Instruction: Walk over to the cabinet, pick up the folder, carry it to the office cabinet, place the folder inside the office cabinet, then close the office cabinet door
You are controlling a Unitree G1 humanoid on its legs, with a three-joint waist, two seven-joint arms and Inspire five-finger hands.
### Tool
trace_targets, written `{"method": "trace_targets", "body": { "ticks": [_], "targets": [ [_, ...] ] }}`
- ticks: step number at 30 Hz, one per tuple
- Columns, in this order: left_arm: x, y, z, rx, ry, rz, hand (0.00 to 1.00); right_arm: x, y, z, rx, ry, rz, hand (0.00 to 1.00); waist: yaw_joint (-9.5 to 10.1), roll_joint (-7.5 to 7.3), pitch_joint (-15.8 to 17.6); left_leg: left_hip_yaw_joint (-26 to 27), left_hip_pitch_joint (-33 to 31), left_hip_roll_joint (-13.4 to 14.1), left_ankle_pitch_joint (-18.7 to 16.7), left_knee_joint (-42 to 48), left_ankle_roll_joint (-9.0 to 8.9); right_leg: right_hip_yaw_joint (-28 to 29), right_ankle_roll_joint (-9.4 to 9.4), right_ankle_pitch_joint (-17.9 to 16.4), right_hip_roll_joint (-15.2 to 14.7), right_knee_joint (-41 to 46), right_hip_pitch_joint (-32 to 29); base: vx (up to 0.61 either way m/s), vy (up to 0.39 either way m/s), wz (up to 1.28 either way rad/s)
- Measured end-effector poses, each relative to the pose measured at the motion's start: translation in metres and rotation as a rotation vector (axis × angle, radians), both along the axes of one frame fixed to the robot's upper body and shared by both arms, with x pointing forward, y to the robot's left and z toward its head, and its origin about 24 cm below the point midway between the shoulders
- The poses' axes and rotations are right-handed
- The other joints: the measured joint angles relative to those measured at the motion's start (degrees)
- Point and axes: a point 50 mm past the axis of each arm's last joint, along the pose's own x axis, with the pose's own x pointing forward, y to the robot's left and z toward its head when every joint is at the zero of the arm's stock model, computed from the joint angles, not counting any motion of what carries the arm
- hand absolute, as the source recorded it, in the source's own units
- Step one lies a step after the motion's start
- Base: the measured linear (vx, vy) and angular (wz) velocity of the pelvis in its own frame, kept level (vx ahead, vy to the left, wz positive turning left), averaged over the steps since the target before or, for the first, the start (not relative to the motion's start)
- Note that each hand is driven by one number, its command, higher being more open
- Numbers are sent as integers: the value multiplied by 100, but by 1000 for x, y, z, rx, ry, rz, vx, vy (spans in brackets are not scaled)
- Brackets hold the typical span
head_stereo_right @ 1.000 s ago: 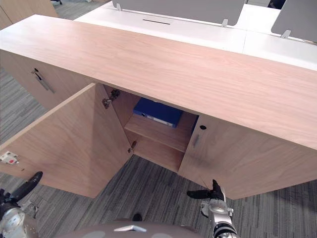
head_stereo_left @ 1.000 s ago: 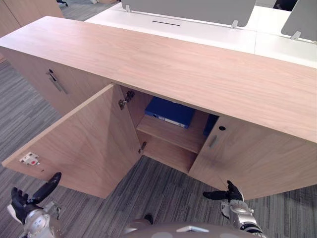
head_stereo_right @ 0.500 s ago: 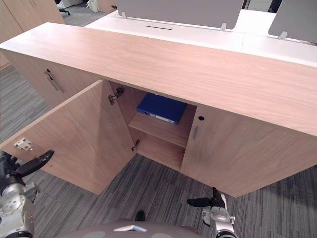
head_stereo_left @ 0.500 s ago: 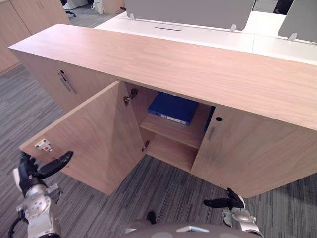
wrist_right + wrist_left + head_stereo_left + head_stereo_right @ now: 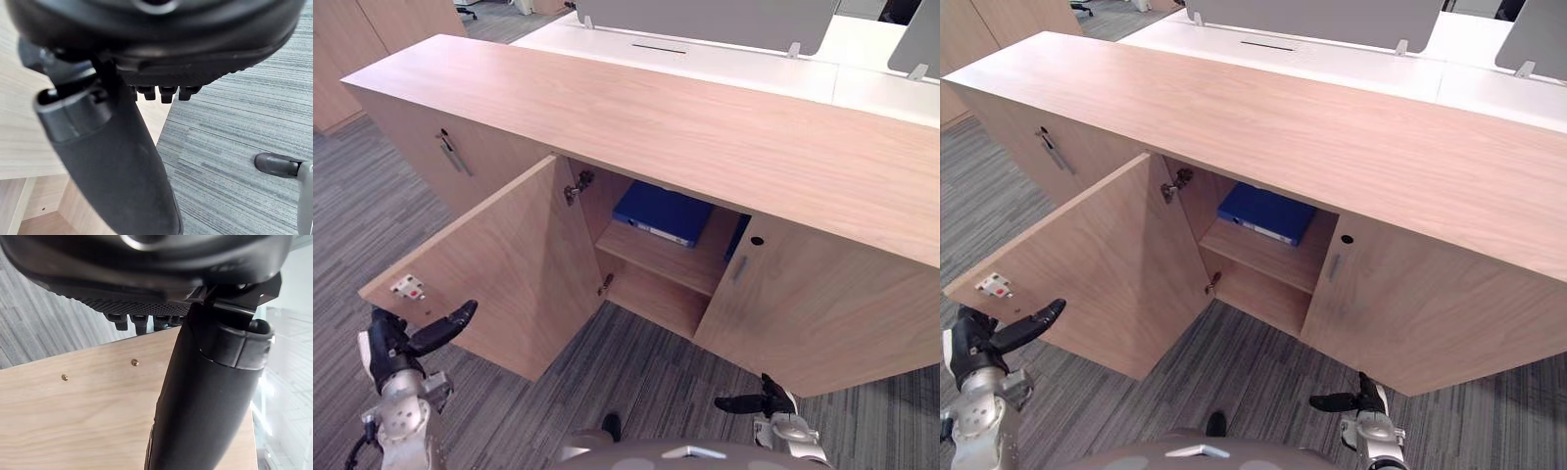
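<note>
- Folder (image 5: 664, 211), blue, left eye view: flat on the upper shelf (image 5: 677, 264) inside the office cabinet (image 5: 705, 137), left door (image 5: 499, 264) wide open; left hand (image 5: 391, 343) low by the door's free edge
- Right eye view: right hand (image 5: 1363, 397) low over grey carpet (image 5: 1253, 372), empty
- Left wrist view: fingers (image 5: 139, 322) loose and apart, thumb (image 5: 205, 396) straight, door panel with brass screws (image 5: 135, 363) beyond
- Right wrist view: fingers (image 5: 161, 92) relaxed, apart, holding nothing

An office. A long wooden cabinet (image 5: 705, 127) stands on grey striped carpet (image 5: 352, 201). At the top, white tables (image 5: 724, 65) carry grey divider screens (image 5: 705, 12).
</note>
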Motion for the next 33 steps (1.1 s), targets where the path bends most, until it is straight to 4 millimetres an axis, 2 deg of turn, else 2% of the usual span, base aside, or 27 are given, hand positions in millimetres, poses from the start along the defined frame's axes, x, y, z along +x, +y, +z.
{"method": "trace_targets", "body": {
  "ticks": [6,15,21,24,26,29,33],
  "targets": [
    [-20,-34,-22,-81,59,-86,100,-4,2,-2,-8,22,35,100,24,45,-19,70,-2,-3,37,-10,36,115,60,37,-27,3,-54,-92,21,-6],
    [-55,-98,-72,-325,330,-328,100,-10,9,-5,9,45,72,100,-15,70,-45,161,-187,-38,107,-3,67,322,149,155,-54,-15,-286,-57,25,-5],
    [-58,-140,-83,-418,397,-573,100,-10,12,-6,8,49,105,100,-120,192,-128,368,-196,-1,131,19,105,547,142,260,-25,-79,-393,-26,16,-20],
    [-51,-163,-87,-425,417,-716,100,-12,12,-6,9,56,105,100,-279,246,-171,454,-195,27,126,16,103,645,138,303,2,-99,-434,-39,12,-18],
    [-30,-174,-84,-372,396,-817,100,-16,12,-7,8,67,102,100,-334,249,-217,560,-198,68,100,-5,68,757,115,320,35,-100,-495,-45,5,-23],
    [-3,-177,-78,-286,357,-869,100,-19,12,-8,7,73,97,100,-506,226,-271,635,-199,84,63,-7,35,832,87,338,69,-137,-523,-19,6,-19],
    [29,-175,-74,-165,340,-875,100,-22,10,-8,-5,82,86,100,-636,239,-342,848,-214,138,-10,-5,3,1042,85,391,123,-195,-627,16,5,-28]
  ]
}}
